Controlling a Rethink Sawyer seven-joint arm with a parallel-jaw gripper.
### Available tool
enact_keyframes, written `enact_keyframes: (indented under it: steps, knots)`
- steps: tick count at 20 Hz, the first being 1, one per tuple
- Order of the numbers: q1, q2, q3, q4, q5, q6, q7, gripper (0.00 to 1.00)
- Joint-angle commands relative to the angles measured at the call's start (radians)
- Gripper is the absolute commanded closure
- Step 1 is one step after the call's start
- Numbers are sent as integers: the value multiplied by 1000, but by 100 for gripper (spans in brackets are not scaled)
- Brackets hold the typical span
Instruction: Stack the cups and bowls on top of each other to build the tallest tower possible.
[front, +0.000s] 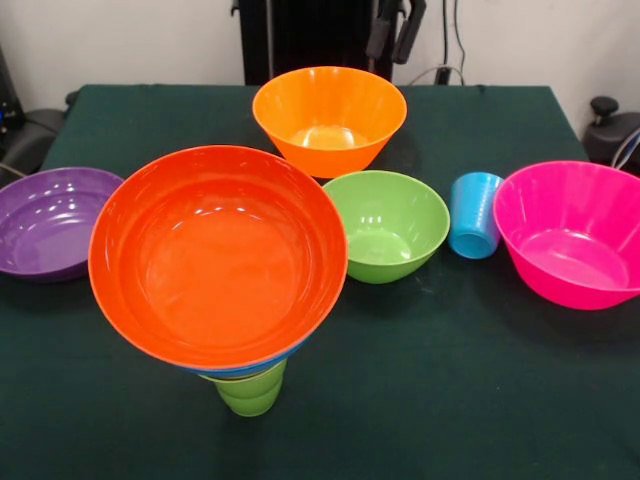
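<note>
A tower stands at the front left. A lime green cup (250, 392) is at the bottom. Above it shows a thin edge of a blue bowl (262, 365), and a large orange-red bowl (218, 255) sits upright on top. Loose on the table are a yellow-orange bowl (330, 115), a green bowl (388, 225), a light blue cup (474, 213), a pink bowl (570, 245) and a purple bowl (50, 220). My gripper (397, 30) hangs drawn back at the top edge, above and behind the yellow-orange bowl, holding nothing that I can see.
The table has a dark green cloth (480, 380). The black pedestal (300, 35) stands at the far side. Dark equipment sits off the table at the far left (30, 135) and far right (612, 135).
</note>
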Motion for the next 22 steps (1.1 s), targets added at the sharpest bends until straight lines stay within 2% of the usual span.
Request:
enact_keyframes:
  steps: [1,6,9,17,22]
  knots:
    - [13,-50,36,230,28,-61,193,0]
    - [-22,-91,62,307,5,-117,167,0]
    - [-68,-100,90,341,-21,-161,154,0]
    - [-112,-34,115,369,-30,-285,146,0]
    - [-91,-14,103,389,-10,-319,136,0]
